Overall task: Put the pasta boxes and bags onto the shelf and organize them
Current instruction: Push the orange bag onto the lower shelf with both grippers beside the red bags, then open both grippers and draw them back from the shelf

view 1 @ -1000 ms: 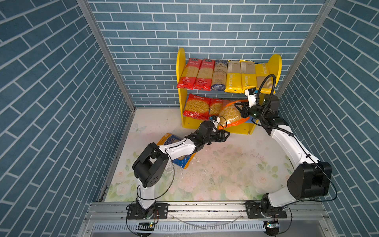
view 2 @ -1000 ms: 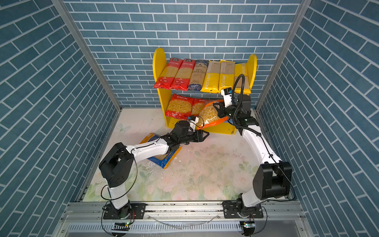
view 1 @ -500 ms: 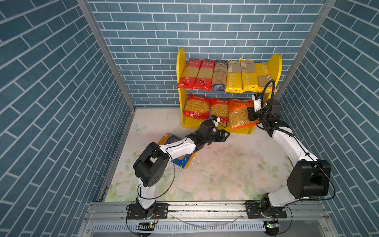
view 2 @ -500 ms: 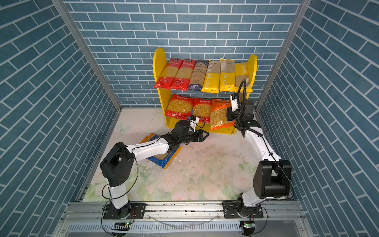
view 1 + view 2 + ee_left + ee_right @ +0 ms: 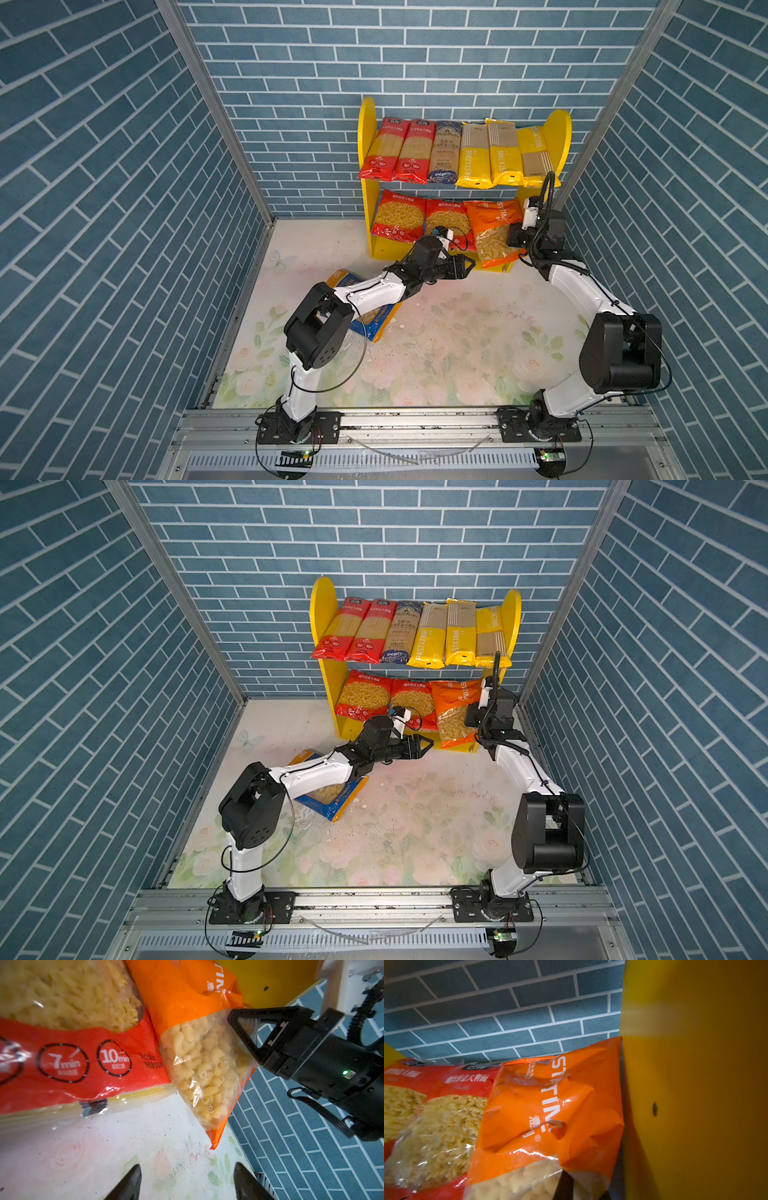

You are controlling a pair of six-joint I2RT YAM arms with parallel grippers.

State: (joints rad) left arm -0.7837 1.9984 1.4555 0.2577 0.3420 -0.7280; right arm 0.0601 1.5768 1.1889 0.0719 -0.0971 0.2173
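Note:
The shelf (image 5: 367, 124) (image 5: 322, 600) holds several long spaghetti packs (image 5: 473, 153) on its upper board. Two red bags (image 5: 399, 216) (image 5: 83, 1064) and an orange macaroni bag (image 5: 492, 232) (image 5: 453, 712) (image 5: 197, 1053) (image 5: 550, 1115) lean on the lower board. My right gripper (image 5: 513, 240) (image 5: 471, 719) (image 5: 231, 1018) (image 5: 589, 1188) is shut on the orange bag's right edge, beside the yellow side panel (image 5: 695, 1084). My left gripper (image 5: 467, 266) (image 5: 428, 746) (image 5: 187, 1176) hovers open and empty just in front of the lower board. A blue bag (image 5: 374, 324) (image 5: 332, 800) lies on the floor under my left arm.
Blue brick walls close in on three sides; the right one (image 5: 623, 208) runs close to the shelf and my right arm. The floral floor mat (image 5: 478, 332) spreads in front of the shelf, with small crumbs (image 5: 415, 349) scattered on it.
The right gripper swung the orange bag from a tilt in front of the shelf into the lower tier's right end. The left jaws opened wider; that arm barely moved.

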